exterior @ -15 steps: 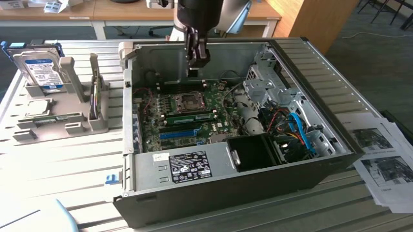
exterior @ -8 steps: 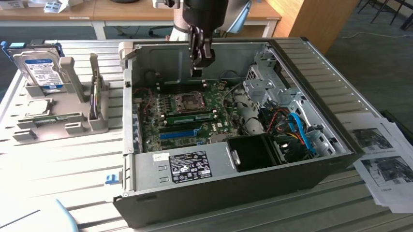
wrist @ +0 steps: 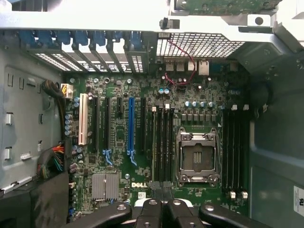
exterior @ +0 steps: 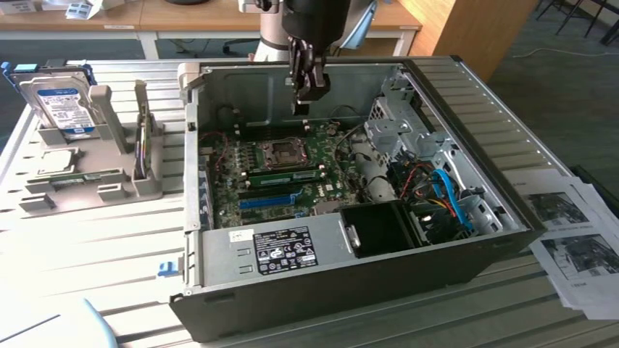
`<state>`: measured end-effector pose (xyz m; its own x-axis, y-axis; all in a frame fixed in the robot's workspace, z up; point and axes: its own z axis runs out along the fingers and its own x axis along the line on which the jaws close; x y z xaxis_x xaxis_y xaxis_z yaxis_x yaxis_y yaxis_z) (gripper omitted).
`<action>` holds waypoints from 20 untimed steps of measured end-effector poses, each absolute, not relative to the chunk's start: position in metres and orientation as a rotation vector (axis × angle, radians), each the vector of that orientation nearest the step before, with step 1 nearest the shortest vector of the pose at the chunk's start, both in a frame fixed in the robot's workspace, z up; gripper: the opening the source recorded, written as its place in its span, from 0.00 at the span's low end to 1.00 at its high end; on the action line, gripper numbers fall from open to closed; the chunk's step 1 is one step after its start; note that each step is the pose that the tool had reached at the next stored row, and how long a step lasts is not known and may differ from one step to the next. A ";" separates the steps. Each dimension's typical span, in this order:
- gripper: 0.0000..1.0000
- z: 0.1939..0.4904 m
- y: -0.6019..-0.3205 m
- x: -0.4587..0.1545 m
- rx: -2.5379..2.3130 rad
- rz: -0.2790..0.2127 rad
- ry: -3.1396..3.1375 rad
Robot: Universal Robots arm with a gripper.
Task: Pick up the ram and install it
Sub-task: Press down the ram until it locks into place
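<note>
My gripper (exterior: 301, 109) hangs inside the open computer case (exterior: 483, 239), above the far part of the motherboard (exterior: 320, 192). Its fingers are shut, and I see nothing between them. In the wrist view the shut fingertips (wrist: 160, 186) point down at the end of the black memory slots (wrist: 161, 142) beside the processor socket (wrist: 197, 159). In the exterior view a green ram strip (exterior: 285, 175) lies along those slots, just in front of the socket (exterior: 283, 151). I cannot tell how deep it sits.
A grey rack (exterior: 92, 185) stands outside the case on the exterior view's left, holding a silver, blue-labelled hard drive (exterior: 63, 105). A long blue slot (wrist: 131, 126) runs beside the black ones. Cables (exterior: 440, 192) and a black box (exterior: 382, 228) fill the case's near right. Papers (exterior: 575, 232) lie on the table.
</note>
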<state>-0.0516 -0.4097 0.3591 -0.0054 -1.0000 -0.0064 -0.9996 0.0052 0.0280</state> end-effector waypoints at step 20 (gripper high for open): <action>0.09 0.359 -0.410 -0.052 2.184 -0.038 -2.237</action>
